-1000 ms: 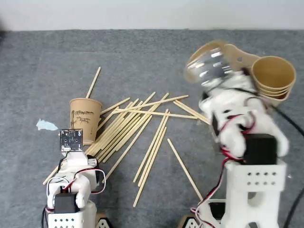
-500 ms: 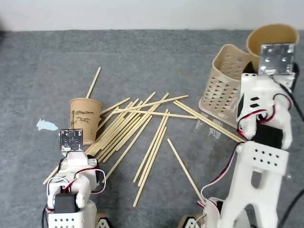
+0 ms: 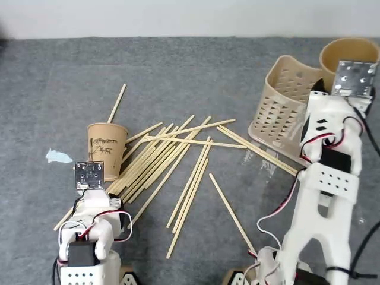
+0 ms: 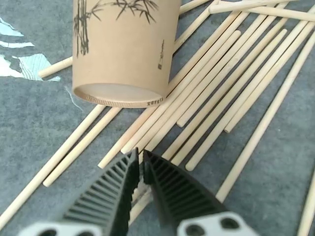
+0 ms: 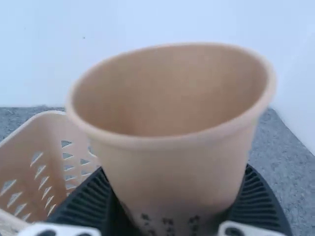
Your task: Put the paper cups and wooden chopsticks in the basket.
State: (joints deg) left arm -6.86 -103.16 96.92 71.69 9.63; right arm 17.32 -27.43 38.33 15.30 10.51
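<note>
Over on the right side of the grey felt-covered table (image 3: 178, 71), the right gripper (image 5: 172, 209) has a plain tan paper cup (image 5: 172, 123) clamped between its ribbed black fingers (image 5: 81, 201), one pressed on each side of the cup's lower wall. The cup is upright with its mouth open. In the high view it (image 3: 349, 56) sits just beside the far right corner of the beige perforated plastic basket (image 3: 284, 104), outside the rim rather than inside. The basket looks tilted, its open top leaning away from the arms. The right wrist view shows its slotted wall (image 5: 39, 157) next to and lower than the cup.

On the left, a second brown paper cup printed with dark bamboo stalks (image 3: 107, 148) lies on its side on the table, touching the edge of the scattered light wooden chopsticks (image 3: 172, 160). Those sticks fan out across the middle of the table, a few reaching the basket's base and one lying apart beyond the printed cup.

The left gripper (image 4: 141, 169) hangs low over the chopsticks (image 4: 221, 88) just short of the bamboo cup (image 4: 123, 49). Its fingers are drawn almost together, with only a thin slit between them. A sliver of pale wood shows in that slit, though whether it is pinched or merely lying underneath is hard to tell. A torn pale blue scrap (image 3: 58, 156) lies on the felt near the printed cup.
</note>
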